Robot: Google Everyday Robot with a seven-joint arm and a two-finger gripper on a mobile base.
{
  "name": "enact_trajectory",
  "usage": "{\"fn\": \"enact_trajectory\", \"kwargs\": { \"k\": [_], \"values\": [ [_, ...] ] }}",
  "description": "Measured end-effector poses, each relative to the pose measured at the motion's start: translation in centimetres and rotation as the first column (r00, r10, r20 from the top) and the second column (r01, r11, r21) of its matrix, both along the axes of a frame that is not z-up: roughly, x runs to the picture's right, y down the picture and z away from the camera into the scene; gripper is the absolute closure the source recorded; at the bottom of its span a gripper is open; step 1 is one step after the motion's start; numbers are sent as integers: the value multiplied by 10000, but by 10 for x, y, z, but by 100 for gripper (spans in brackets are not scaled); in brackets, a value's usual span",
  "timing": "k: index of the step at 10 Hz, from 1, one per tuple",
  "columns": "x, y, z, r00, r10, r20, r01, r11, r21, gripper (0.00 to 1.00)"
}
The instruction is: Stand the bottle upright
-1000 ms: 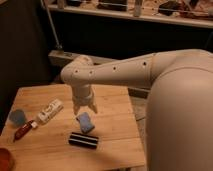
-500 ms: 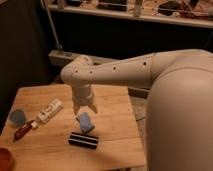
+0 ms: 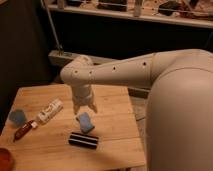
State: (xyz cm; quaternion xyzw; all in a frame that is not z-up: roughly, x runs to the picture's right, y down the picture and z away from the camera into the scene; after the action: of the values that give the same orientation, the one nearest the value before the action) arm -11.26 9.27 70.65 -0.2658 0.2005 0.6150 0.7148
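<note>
Nothing had moved since the earlier frames: the arm, the gripper and every thing on the tabletop sat in the same spots. We saw the big white arm (image 3: pixel 117 75) reach in from the right, bend at a round joint and point down. At its end, the gripper (image 3: pixel 85 110) hung over the middle of the wooden tabletop (image 3: pixel 117 127). Its two fingers looked spread apart, and they held nothing.

We found the bottle (image 3: pixel 50 111) lying on its side, to the left of the gripper and apart from it. It was small and white with dark print on it, and it lay at a slant, with one end up toward the gripper and the other end down toward the left edge.

Just below the bottle's lower end, we saw a thin red-brown stick (image 3: pixel 24 130) with a white end, also lying at a slant. Left of that sat a small blue thing (image 3: pixel 16 116) near the edge of the tabletop. Right under the gripper lay a blue block (image 3: pixel 85 122), and the gripper was not touching it. Just below the blue block lay a black bar (image 3: pixel 83 140), flat on the wood. At the bottom left corner we saw part of something red (image 3: pixel 5 159).
</note>
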Motion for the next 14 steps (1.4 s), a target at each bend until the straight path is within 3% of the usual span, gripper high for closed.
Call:
{"fn": "enact_trajectory", "kwargs": {
  "k": [2, 4, 5, 7, 8, 9, 10, 11, 12, 13, 14],
  "values": [
    [-14, -7, 3, 9882, -817, 1295, 775, 9963, 374, 35],
    [-25, -16, 5, 9521, -1652, 2574, 1462, 9850, 914, 35],
    [-33, -25, 4, 8927, -2541, 3721, 2083, 9650, 1591, 35],
    [-40, -35, 0, 8000, -3583, 4813, 2702, 9313, 2441, 35],
    [-43, -41, -3, 7358, -4214, 5301, 3040, 9050, 2975, 35],
    [-47, -47, -8, 6610, -4891, 5690, 3380, 8711, 3562, 35],
    [-51, -49, -11, 6093, -5315, 5884, 3589, 8466, 3931, 35],
    [-57, -49, -16, 5408, -5820, 6073, 3858, 8132, 4357, 35],
    [-62, -46, -21, 4841, -6186, 6188, 4105, 7851, 4638, 35],
    [-66, -44, -25, 4325, -6467, 6282, 4314, 7603, 4857, 35],
    [-71, -44, -27, 3940, -6636, 6359, 4450, 7431, 4998, 35]
  ]
}}
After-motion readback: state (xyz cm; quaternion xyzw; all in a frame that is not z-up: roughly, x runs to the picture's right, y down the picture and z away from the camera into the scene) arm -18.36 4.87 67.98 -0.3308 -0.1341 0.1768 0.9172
